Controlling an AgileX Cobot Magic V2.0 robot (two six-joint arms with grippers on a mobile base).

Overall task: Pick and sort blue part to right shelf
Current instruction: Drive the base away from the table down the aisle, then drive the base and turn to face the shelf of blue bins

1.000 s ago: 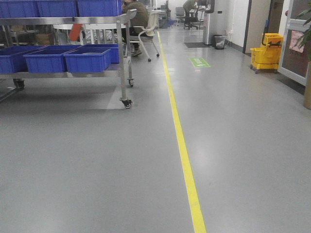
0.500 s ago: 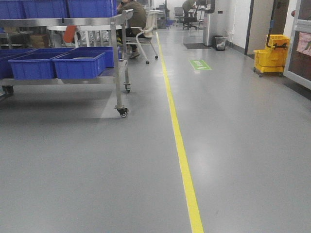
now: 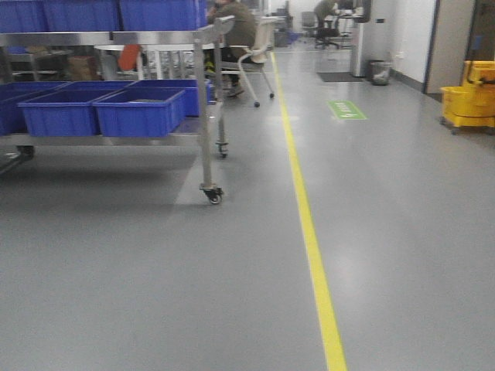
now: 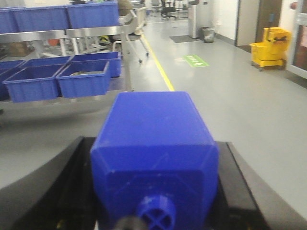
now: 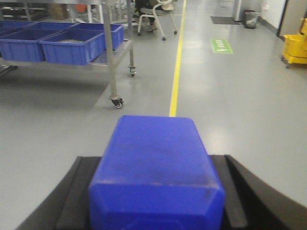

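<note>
You have not put the blue part [image 5: 153, 139] on the shelf yet. It sits in your right pincer [image 5: 154, 163], whose two black sides are closed snug on it. Its cap end is out of the picture, so I only think this is the one you want. I think so because the other blue block [image 4: 153, 120], held the same way in your left pincer [image 4: 153, 143], has a small round cap [image 4: 156, 216], and that makes it the look-alike.

The right shelf [image 3: 205, 108], the steel rack on wheels with blue bins [image 3: 139, 112], is ahead and to your left. It is well apart from both pincers. In the last second its near wheel [image 3: 213, 195] has slid lower in the front view. In the last half second the rack also moved to the right, and the yellow mop bucket [image 3: 468, 97] went almost off the right edge. So I think your base is rolling closer and turning a little left, toward the rack.

That means you are in the driving step, and it is too soon to let go. Hold both blocks tight and get close. Then set down only the one in the right pincer.
</note>
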